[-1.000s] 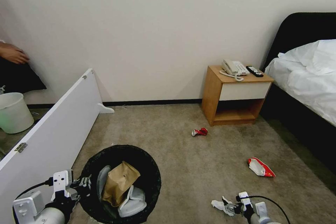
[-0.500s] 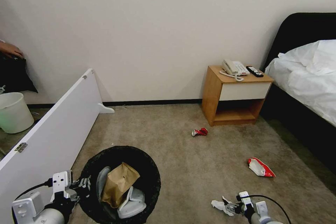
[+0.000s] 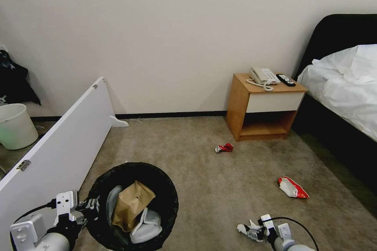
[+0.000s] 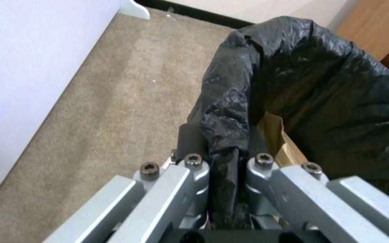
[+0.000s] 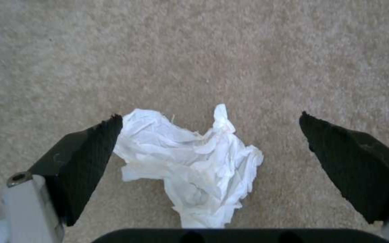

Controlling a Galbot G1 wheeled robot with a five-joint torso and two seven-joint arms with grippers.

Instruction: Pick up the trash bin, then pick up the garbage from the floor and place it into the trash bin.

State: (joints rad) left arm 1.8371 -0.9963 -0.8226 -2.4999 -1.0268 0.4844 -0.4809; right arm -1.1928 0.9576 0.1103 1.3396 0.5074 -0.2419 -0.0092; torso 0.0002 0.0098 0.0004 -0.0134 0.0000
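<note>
Your left gripper [image 4: 226, 158] is clamped on the rim of the trash bin [image 3: 167, 192], which holds a paper bag [image 3: 130, 204] and slippers [image 3: 146, 225]. Your right gripper [image 5: 210, 162] is spread wide around the tissue [image 5: 194, 165] on the floor [image 3: 220, 180].

The black-bagged bin [image 3: 133, 204] holds a brown bag [image 3: 130, 204] and slippers [image 3: 146, 227]. Tissue [image 5: 194, 162], can [image 3: 224, 148] and packet [image 3: 292, 187] lie on the floor [image 3: 220, 188].

Soft, even indoor light, faint shadows on the wall; wrist views slightly blurred, head view bowed at edges.
</note>
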